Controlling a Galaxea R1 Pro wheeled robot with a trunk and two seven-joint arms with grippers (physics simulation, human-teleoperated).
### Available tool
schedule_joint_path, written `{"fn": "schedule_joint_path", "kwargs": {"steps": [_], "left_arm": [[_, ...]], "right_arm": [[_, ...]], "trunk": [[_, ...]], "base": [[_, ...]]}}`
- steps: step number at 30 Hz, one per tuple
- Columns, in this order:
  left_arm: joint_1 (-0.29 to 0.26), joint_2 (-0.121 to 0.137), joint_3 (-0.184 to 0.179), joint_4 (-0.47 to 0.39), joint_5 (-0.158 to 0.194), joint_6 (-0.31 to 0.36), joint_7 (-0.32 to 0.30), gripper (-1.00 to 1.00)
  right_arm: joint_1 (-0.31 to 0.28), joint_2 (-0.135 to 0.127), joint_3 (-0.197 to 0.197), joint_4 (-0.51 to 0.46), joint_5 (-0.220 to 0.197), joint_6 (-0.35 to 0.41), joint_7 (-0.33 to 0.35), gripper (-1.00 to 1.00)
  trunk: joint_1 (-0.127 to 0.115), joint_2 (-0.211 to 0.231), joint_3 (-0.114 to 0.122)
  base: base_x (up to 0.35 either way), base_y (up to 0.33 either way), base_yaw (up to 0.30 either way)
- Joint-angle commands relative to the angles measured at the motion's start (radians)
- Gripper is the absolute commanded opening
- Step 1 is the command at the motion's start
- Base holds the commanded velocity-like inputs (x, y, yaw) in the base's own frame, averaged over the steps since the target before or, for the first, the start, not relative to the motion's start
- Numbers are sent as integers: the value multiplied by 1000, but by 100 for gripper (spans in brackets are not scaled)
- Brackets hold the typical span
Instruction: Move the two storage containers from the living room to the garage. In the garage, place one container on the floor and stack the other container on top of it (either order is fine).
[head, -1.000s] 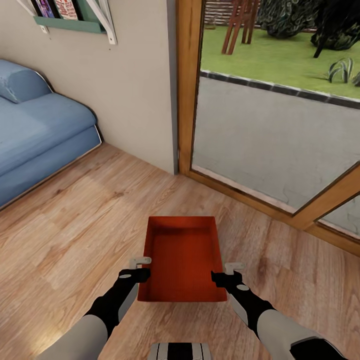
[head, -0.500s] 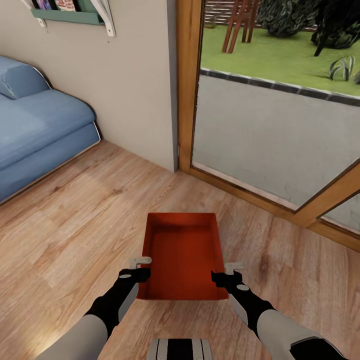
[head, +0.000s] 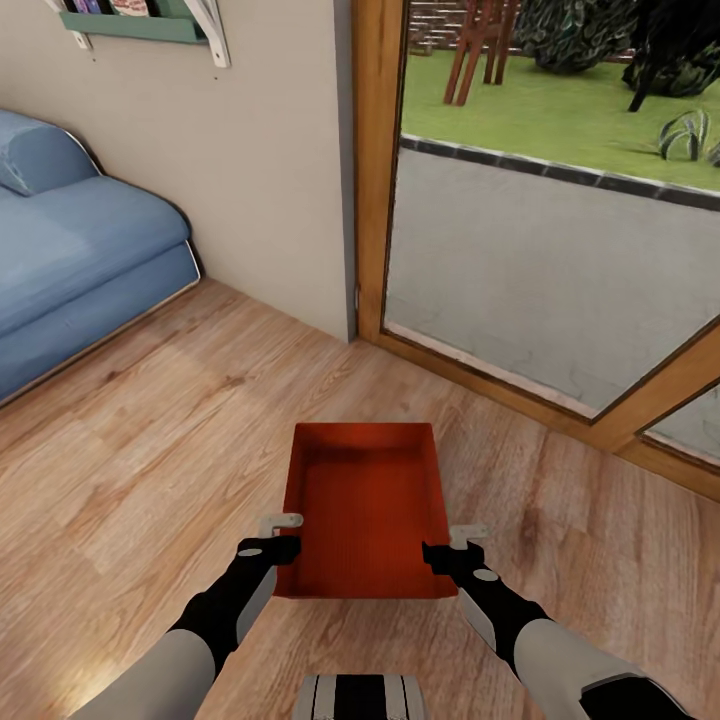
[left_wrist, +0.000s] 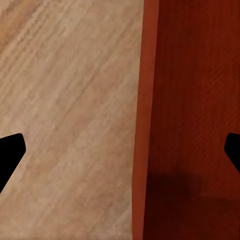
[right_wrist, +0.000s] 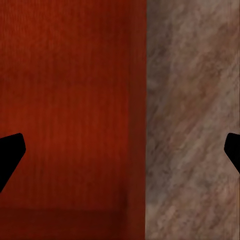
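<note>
While both arms are reaching forward, the left end effector (head: 283, 536) is straddling the left wall of the storage container (head: 366, 508) near its close end, one finger outside and one inside. The right end effector (head: 452, 545) is doing the same on the right wall. Both wrist views are showing the dark fingertips well apart with a rim running between them, so each is looking spread wide and not squeezing the wall; whether any pad is touching it, I cannot tell. Container is lying straight ahead between the two, long axis pointing away from the robot, both arms equally near. It is looking plain orange-red, topless, empty, walls tapering slightly. It is sitting over the light wood floor (head: 150, 440), short of the glass door (head: 520, 270), blue sofa (head: 70, 260) off left.
</note>
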Motion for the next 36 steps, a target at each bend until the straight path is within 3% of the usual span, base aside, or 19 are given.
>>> {"fn": "schedule_joint_path", "kwargs": {"steps": [1, 4, 25, 26, 27, 36], "left_arm": [[0, 1, -7, -2, 10, 4, 9, 100], [0, 1, -7, -2, 10, 5, 9, 100], [0, -1, -8, 0, 12, 3, 8, 100], [0, -1, -8, 1, 12, 3, 6, 100], [0, 0, -8, 3, 12, 3, 2, -100], [0, 1, -7, -1, 12, 0, -2, -100]], "right_arm": [[-1, 0, 9, 1, -10, -4, -5, 100], [-1, 0, 9, 1, -10, -4, -5, 100], [-1, 1, 8, -1, -10, -4, -6, 100], [-1, 1, 8, -1, -10, -4, -6, -100], [-1, 0, 8, -1, -10, -4, -6, -100], [-1, 2, 7, -1, -10, -7, -6, -100]], "trunk": [[4, -7, -4], [15, -28, -13], [15, -28, -13], [15, -28, -13], [15, -28, -13], [15, -28, -13]], "base": [[0, 0, 0], [0, 0, 0], [0, 0, 0], [0, 0, 0], [0, 0, 0], [0, 0, 0]]}}
